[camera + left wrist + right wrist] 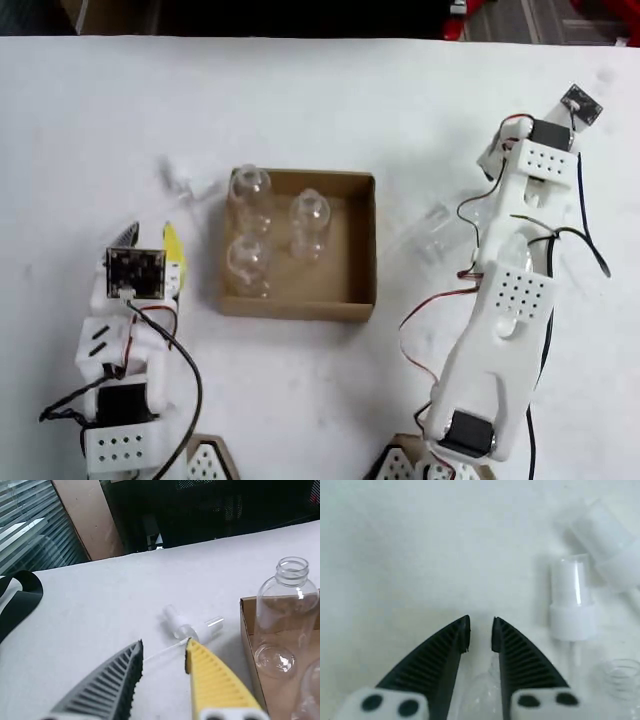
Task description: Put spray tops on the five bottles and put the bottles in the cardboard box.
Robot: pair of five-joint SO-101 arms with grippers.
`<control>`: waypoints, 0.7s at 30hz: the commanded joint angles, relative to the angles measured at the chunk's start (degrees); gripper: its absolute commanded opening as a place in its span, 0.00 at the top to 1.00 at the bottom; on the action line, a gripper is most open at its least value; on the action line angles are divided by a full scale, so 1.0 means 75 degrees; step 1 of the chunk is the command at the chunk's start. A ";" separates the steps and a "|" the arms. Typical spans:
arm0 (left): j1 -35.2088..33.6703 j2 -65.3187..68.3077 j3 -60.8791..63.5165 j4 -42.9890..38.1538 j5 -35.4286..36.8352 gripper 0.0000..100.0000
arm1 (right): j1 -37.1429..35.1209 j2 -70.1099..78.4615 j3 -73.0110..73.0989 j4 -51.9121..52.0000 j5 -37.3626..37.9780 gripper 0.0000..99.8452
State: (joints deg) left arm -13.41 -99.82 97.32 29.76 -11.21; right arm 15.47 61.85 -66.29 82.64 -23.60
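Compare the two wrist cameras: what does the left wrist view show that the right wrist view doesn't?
Left wrist view: the open left pincer, two spray tops lying ahead of it, and a cardboard box corner with a topless bottle standing inside. Right wrist view: the right pincer, a near spray top, a far spray top and a threaded bottle neck. Both: the white table and loose, unfitted tops.

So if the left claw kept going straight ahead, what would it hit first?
Probably the spray tops lying on the table just ahead of the left gripper, beside the cardboard box, though depth is hard to judge.
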 commanded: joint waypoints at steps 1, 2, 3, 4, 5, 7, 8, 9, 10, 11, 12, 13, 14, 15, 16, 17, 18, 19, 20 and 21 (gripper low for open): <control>-0.0064 -0.0064 -0.0012 0.0094 -0.0059 0.87 | -0.0111 -0.0135 -0.0141 -0.0064 -0.0082 0.96; -0.0064 -0.0064 -0.0012 0.0094 -0.0059 0.87 | -0.0111 -0.0135 -0.0141 -0.0006 -0.0082 0.96; -0.0064 -0.0064 -0.0012 0.0094 -0.0059 0.87 | -0.0111 -0.0135 -0.0141 0.0100 -0.0082 0.95; -0.0064 -0.0064 -0.0012 0.0094 -0.0059 0.87 | -0.0111 -0.0158 -0.0164 0.0193 -0.0070 0.95; -0.0064 -0.0064 -0.0012 0.0094 -0.0059 0.87 | -0.0111 -0.0205 -0.0270 0.0311 -0.0035 0.93; -0.0064 -0.0064 -0.0012 0.0094 -0.0059 0.87 | -0.0053 -0.0346 -0.0563 0.0674 -0.0035 0.90; -0.0064 -0.0064 -0.0012 0.0094 -0.0059 0.87 | -0.0029 -0.0416 -0.0774 0.0862 -0.0023 0.88; -0.0064 -0.0064 -0.0012 0.0094 -0.0047 0.87 | 0.0006 -0.0498 -0.0985 0.1073 -0.0023 0.85; -0.0064 -0.0064 -0.0012 0.0094 -0.0047 0.87 | 0.0029 -0.0557 -0.1196 0.1330 -0.0035 0.84; -0.0064 -0.0064 -0.0012 0.0094 -0.0047 0.87 | 0.0029 -0.0568 -0.1407 0.1553 -0.0047 0.82; -0.0064 -0.0064 -0.0012 0.0094 -0.0047 0.87 | 0.0029 -0.0568 -0.1594 0.1788 -0.0047 0.81; -0.0064 -0.0064 -0.0012 0.0094 -0.0047 0.87 | 0.0018 -0.0557 -0.1747 0.1987 -0.0059 0.81; -0.0064 -0.0064 -0.0012 0.0094 -0.0047 0.87 | 0.0006 -0.0522 -0.1817 0.2092 -0.0059 0.81; -0.0064 -0.0064 -0.0012 0.0094 -0.0047 0.87 | 0.0006 -0.0463 -0.1829 0.2116 -0.0070 0.81; -0.0064 -0.0064 -0.0012 0.0094 -0.0047 0.87 | 0.0018 -0.0393 -0.1829 0.2116 -0.0082 0.81; -0.0064 -0.0064 -0.0012 0.0094 -0.0059 0.87 | 0.0029 -0.0311 -0.1829 0.2104 -0.0082 0.81; -0.0064 -0.0064 -0.0012 0.0094 -0.0059 0.87 | 0.0029 -0.0205 -0.1852 0.2104 -0.0082 0.81; -0.0064 -0.0064 -0.0012 0.0094 -0.0059 0.87 | 0.0029 -0.0088 -0.1875 0.2104 -0.0082 0.81; -0.0064 -0.0064 -0.0012 0.0094 -0.0059 0.87 | 0.0029 0.0029 -0.1887 0.2104 -0.0105 0.81; -0.0064 -0.0064 -0.0012 0.0094 -0.0070 0.87 | 0.0018 0.0123 -0.1887 0.2104 -0.0258 0.81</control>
State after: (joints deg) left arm -13.41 -99.82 97.32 29.76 -11.21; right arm 15.38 62.11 -78.15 96.88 -23.60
